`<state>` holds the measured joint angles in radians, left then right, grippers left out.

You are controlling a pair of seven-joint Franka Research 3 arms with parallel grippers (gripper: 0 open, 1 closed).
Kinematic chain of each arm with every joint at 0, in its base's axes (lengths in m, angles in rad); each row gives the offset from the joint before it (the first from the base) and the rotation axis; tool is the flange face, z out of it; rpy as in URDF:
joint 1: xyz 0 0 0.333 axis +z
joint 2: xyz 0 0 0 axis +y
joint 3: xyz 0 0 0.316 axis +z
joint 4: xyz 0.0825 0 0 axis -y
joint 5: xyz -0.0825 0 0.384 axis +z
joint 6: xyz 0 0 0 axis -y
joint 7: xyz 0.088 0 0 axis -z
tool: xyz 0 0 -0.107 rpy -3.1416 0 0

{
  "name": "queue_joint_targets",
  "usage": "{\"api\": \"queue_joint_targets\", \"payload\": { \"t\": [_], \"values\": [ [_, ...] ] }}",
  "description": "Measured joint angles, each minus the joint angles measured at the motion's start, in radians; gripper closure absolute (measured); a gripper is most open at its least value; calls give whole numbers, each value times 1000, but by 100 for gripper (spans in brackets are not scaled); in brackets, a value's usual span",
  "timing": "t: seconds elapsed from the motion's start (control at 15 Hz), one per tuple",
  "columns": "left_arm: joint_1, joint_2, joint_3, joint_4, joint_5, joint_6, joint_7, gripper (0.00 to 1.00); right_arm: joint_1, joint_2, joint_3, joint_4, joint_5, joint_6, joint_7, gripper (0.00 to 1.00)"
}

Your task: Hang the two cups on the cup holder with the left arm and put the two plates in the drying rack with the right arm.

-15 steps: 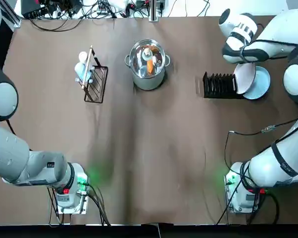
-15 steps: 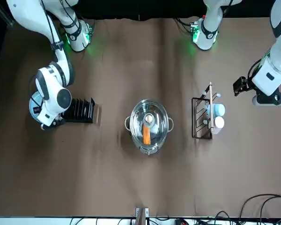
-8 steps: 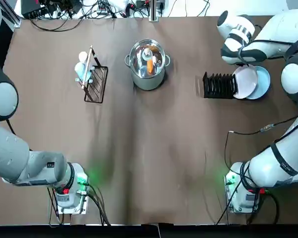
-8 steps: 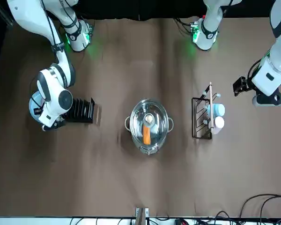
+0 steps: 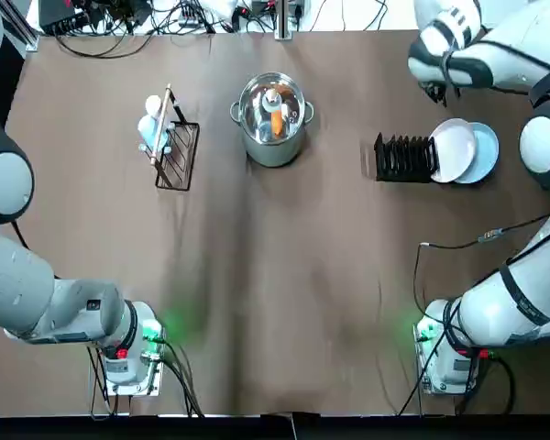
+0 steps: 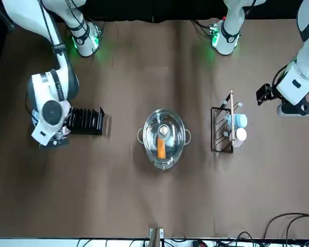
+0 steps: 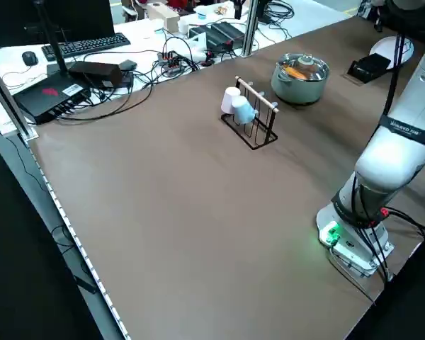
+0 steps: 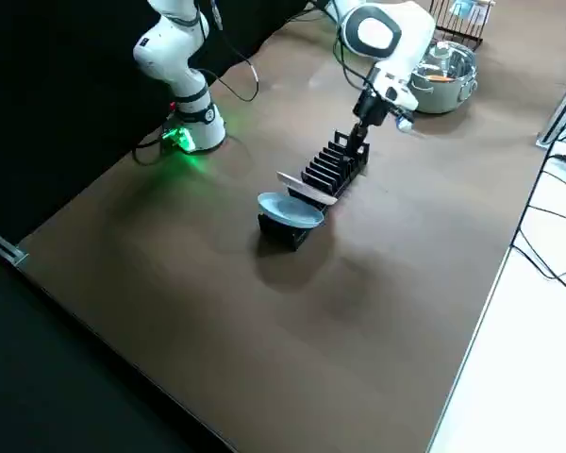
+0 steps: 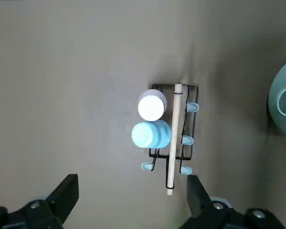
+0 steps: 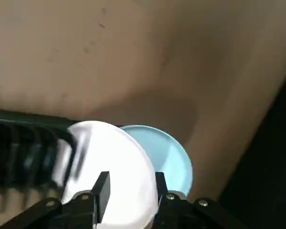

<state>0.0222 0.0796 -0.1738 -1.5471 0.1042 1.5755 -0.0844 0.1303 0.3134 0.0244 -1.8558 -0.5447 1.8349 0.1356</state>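
Two cups hang on the cup holder point(image 5: 176, 147), the pale one point(image 5: 152, 106) beside the light blue one point(image 5: 156, 134); the left wrist view shows both cups point(image 9: 151, 107) point(image 9: 151, 134) far below. My left gripper point(image 9: 132, 193) stands open and empty, high up at the table's left side point(image 6: 265, 93). A white plate point(image 5: 452, 149) and a blue plate point(image 5: 483, 151) lean tilted at the right end of the drying rack point(image 5: 403, 158). My right gripper point(image 10: 131, 186) is open with nothing in it, above and beyond the plates point(image 5: 433, 90).
A steel pot point(image 5: 272, 117) holding a carrot stands at the back middle, between the cup holder and the rack. Cables and a keyboard lie past the far edge point(image 7: 85, 49).
My right gripper has let go of the white plate and moved up and toward the far edge. The white plate has settled against the rack. The left arm has not moved.
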Motion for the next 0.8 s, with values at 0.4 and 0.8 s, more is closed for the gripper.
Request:
{"api": "queue_joint_targets", "payload": {
  "t": [0.4, 0.8],
  "values": [
    [0, 0, -1, 0, -1, 0, 12, 0, -38, -16, -1, 171, 294, -93, -49, 53],
    [0, 0, -1, 1, -1, 0, 12, 0, -37, -42, 0, 231, 424, -107, -49, 44]
  ]
}}
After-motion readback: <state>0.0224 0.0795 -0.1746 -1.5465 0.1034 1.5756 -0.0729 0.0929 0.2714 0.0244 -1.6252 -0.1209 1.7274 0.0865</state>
